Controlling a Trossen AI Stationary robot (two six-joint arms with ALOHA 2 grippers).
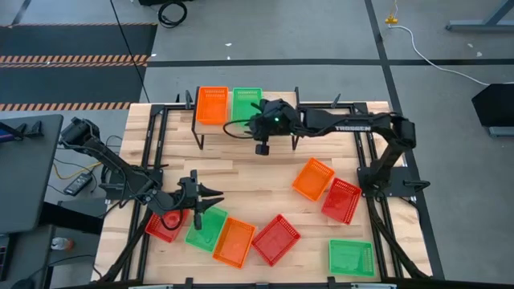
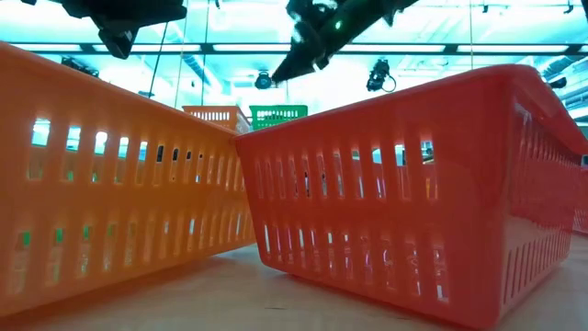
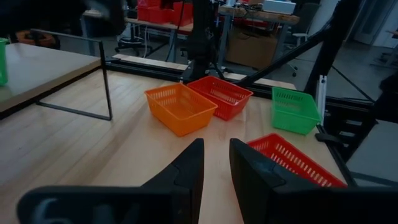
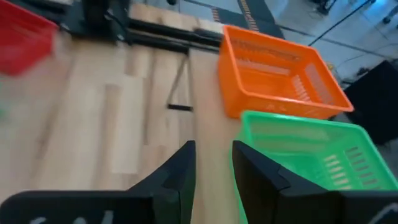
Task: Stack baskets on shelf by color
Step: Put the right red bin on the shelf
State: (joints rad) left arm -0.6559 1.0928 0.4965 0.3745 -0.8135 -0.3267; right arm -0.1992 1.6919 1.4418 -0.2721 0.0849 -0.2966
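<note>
On the shelf, orange basket and green basket side by side starting colour piles, right gripper just beside it, narrowly parted and empty; left gripper well away, likewise empty, over loose baskets awaiting pickup.

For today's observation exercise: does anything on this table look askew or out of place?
Yes: the bottom-left green basket lies between a red one and an orange one, all skewed; the shelf's two sit square.
</note>
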